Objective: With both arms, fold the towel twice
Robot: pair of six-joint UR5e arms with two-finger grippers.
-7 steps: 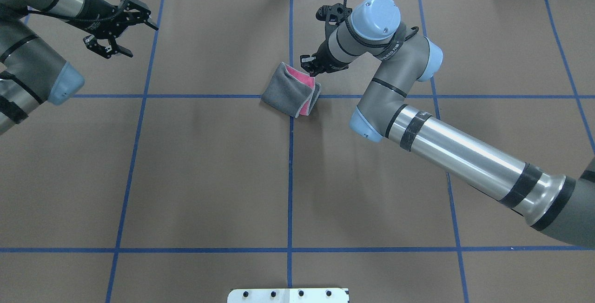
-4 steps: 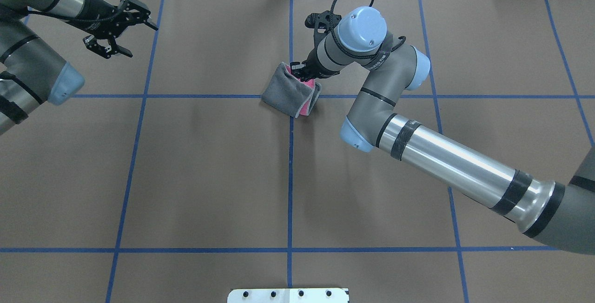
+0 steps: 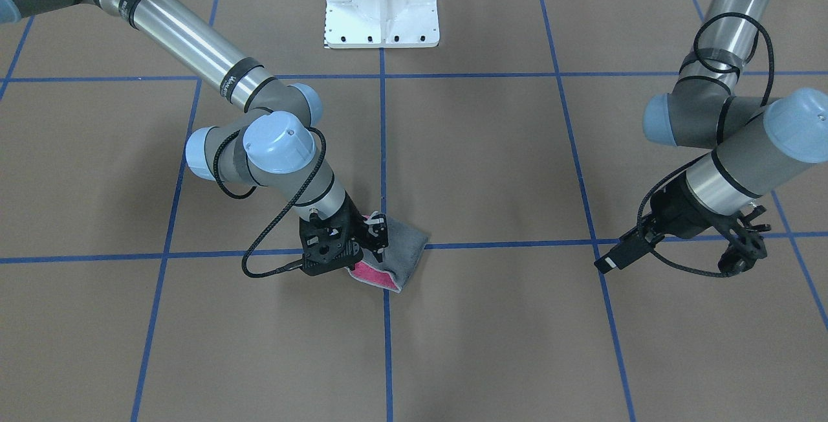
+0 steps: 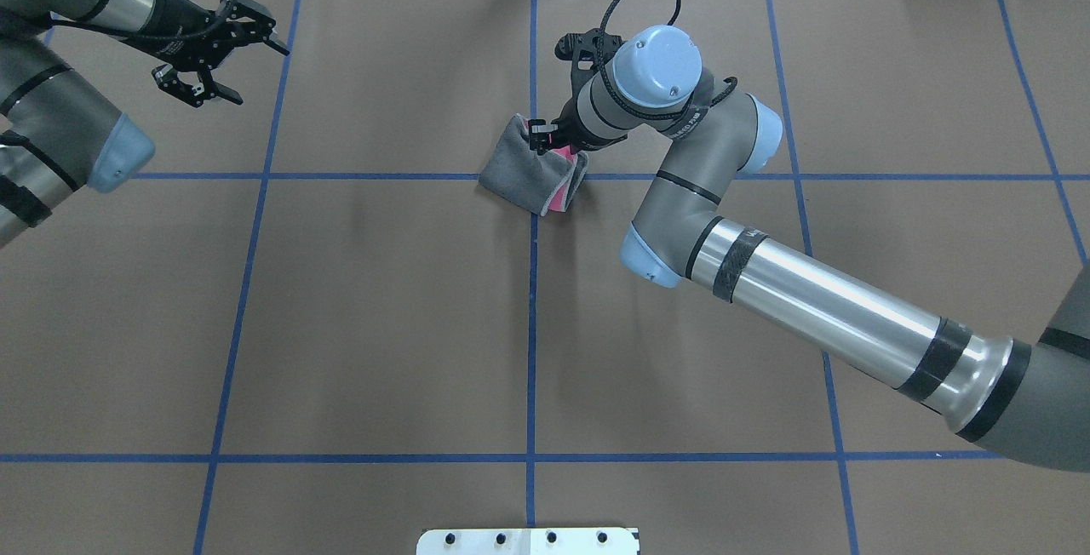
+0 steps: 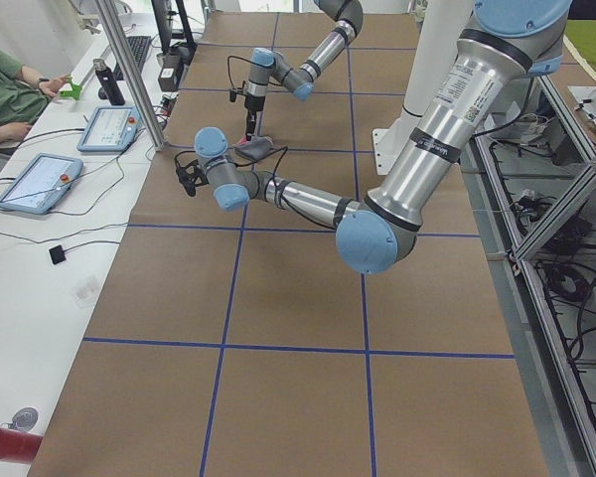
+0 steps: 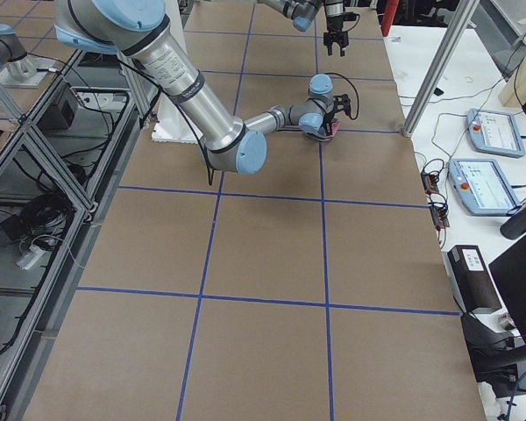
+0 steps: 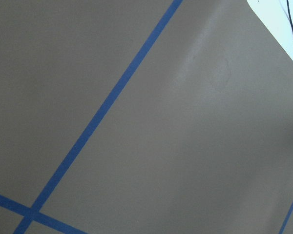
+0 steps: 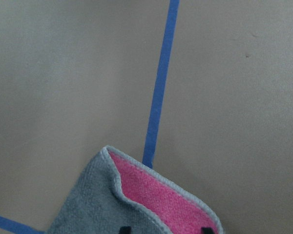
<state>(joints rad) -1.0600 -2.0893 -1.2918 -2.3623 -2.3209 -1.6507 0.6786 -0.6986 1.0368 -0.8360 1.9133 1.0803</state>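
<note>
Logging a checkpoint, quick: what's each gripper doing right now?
Left gripper: open, empty.
Right gripper: open, fingertips apart over the folded towel, not gripping it.

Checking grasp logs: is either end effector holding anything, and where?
Nothing held. Right end effector sits open at the pink edge of the towel; left end effector open, empty.

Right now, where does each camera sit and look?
Overhead: behind robot, looking down; silver-grey left arm, right arm.
Front: across table, facing robot; both arms.
Left side: table's left end; left arm nearest.
Right side: right end; right arm nearest.
Left wrist: down at brown table, white surface and black cable at top right.
Right wrist: down at pink-and-grey terry towel; claw tips.
Shared: overhead, front both show right claw at towel.
</note>
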